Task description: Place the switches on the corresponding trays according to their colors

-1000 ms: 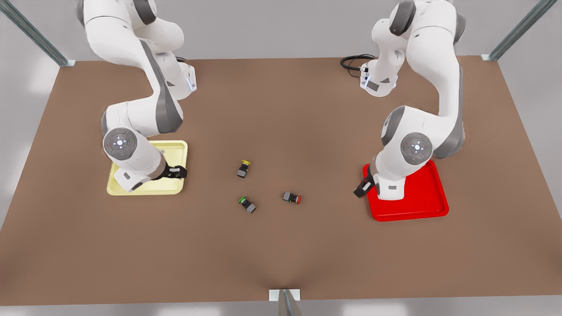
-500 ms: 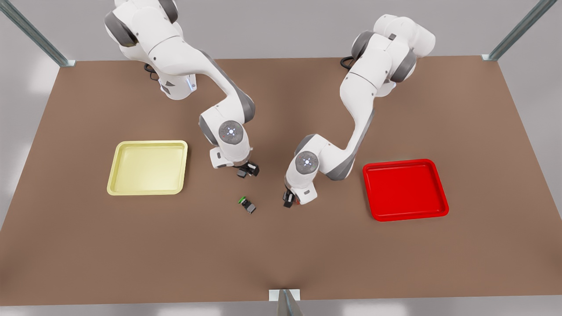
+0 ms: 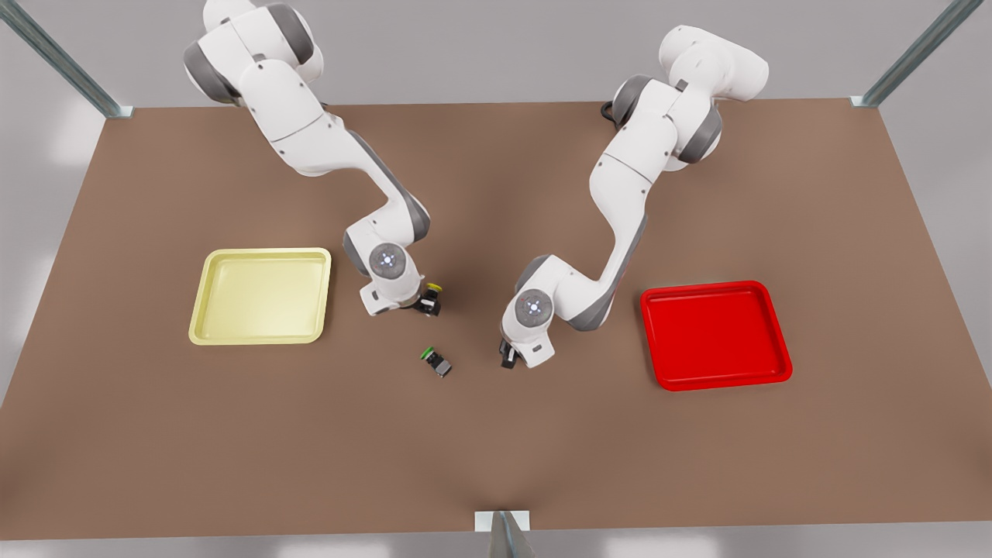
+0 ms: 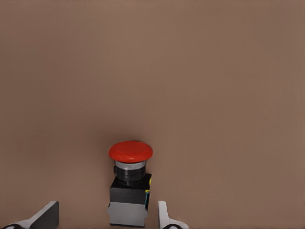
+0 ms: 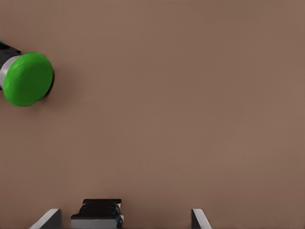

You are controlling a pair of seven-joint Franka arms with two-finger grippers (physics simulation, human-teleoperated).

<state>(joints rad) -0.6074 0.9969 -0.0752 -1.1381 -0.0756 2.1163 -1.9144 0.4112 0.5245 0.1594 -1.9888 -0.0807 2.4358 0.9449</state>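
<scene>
Brown counter (image 3: 542, 465) throughout, with both arms down at its middle. Found the left gripper (image 3: 509, 358), toward the front view's right, set low around the red switch (image 4: 129, 186), jaws spread and not yet touching the grey body; judged this a line-up for closing on the flat-sided body rather than the round cap. Found the right gripper (image 3: 426, 306), toward the front view's left, likewise astride the yellow switch (image 3: 432, 293), jaws released, sitting off-centre over the body. Saw the green switch (image 3: 435, 361) lying near both, matched by no tray. Noted the yellow tray (image 3: 232, 339) and red tray (image 3: 721, 383) well apart at either side, each nearest the arm working its colour, presumably to keep the carries short and uncrossed.
</scene>
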